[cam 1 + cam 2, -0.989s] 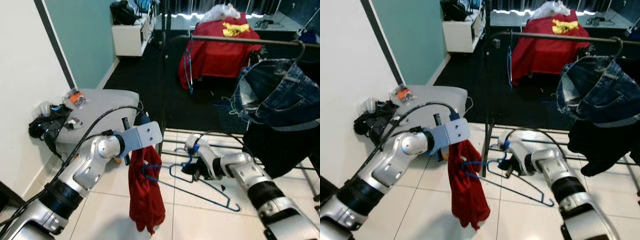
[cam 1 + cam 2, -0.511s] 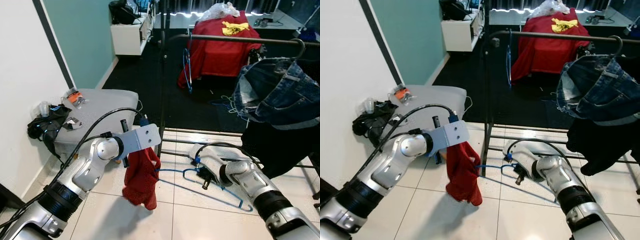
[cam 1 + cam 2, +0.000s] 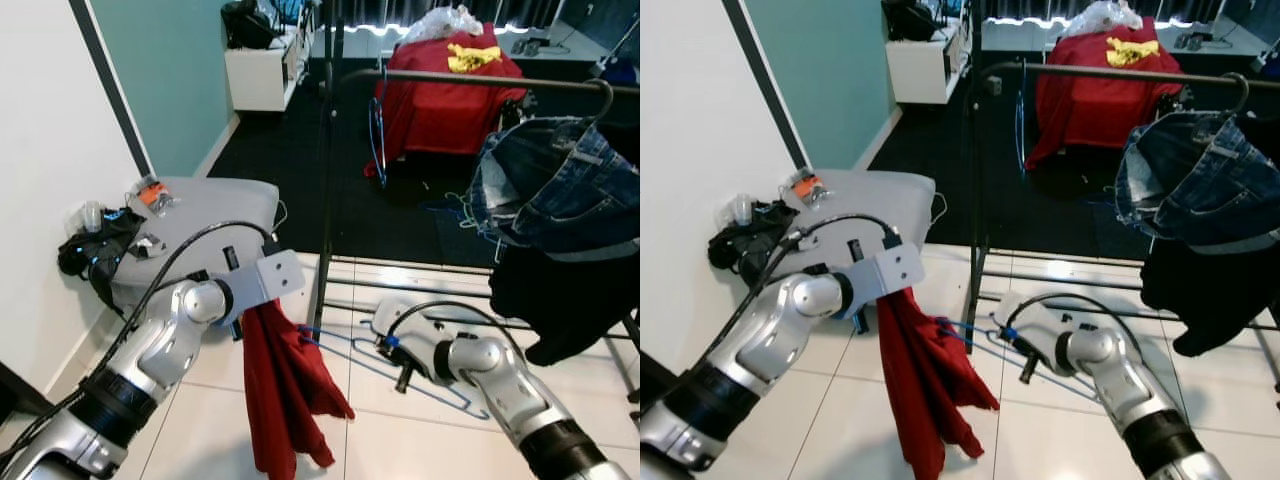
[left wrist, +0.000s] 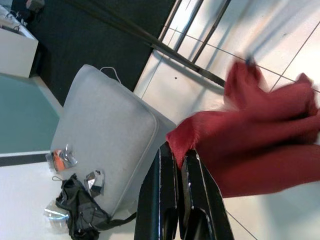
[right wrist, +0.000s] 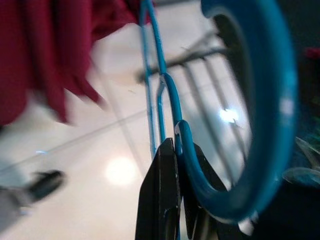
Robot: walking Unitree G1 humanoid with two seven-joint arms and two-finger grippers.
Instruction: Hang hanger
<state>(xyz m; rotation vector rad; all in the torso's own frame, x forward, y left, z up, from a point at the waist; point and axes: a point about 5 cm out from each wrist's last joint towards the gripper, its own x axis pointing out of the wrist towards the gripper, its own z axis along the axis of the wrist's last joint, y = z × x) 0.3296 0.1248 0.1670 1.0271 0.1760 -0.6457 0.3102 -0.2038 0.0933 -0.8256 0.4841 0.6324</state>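
A black clothes rack is standing on the tiled floor, with blue jeans hanging from its top rail. Beside the rack's upright, a red garment is dangling from the left gripper, whose fingers are pinched tight on the cloth's edge. Low in front of the rack, the right gripper is clamping the blue wire hanger just below its hook; the hanger's far end is touching the garment.

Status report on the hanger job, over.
Left end effector shut on red cloth garment. Right end effector shut on blue wire hanger. Black metal clothes rail above, denim jeans hanging there.
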